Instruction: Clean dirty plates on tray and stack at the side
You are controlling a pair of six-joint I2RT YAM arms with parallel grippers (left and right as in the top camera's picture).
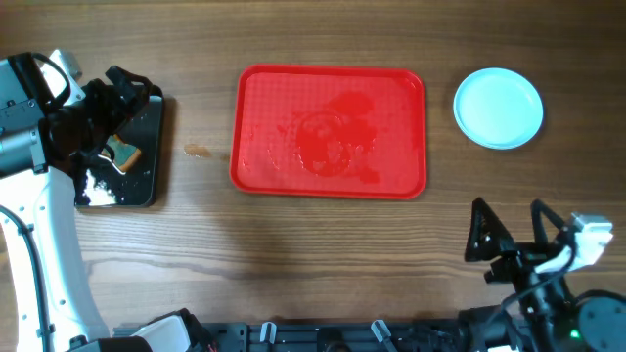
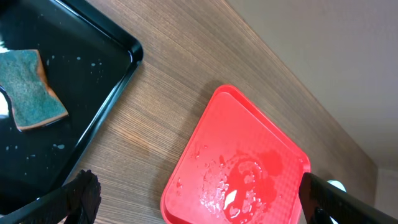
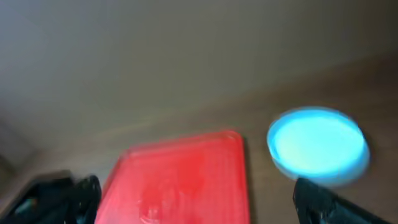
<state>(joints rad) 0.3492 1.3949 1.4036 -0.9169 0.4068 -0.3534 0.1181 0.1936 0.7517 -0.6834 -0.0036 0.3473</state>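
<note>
Pale blue plates [image 1: 498, 108] sit in one pile on the wooden bench [image 1: 323, 254], just off the right end of the red tray [image 1: 262, 108]; how many I cannot tell. Wet patches glisten on the tray's floor. Left of it lies a black tray [image 1: 152, 176] holding a green sponge [image 2: 31, 87], with the left gripper [image 2: 198, 193] over it, released wide. Front right, the right gripper [image 1: 509, 223] is spread too, grasping nothing.

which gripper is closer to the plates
Right. The right gripper sits just below the plates in the overhead view; the left gripper is over the black tray, beyond the red tray.
</note>
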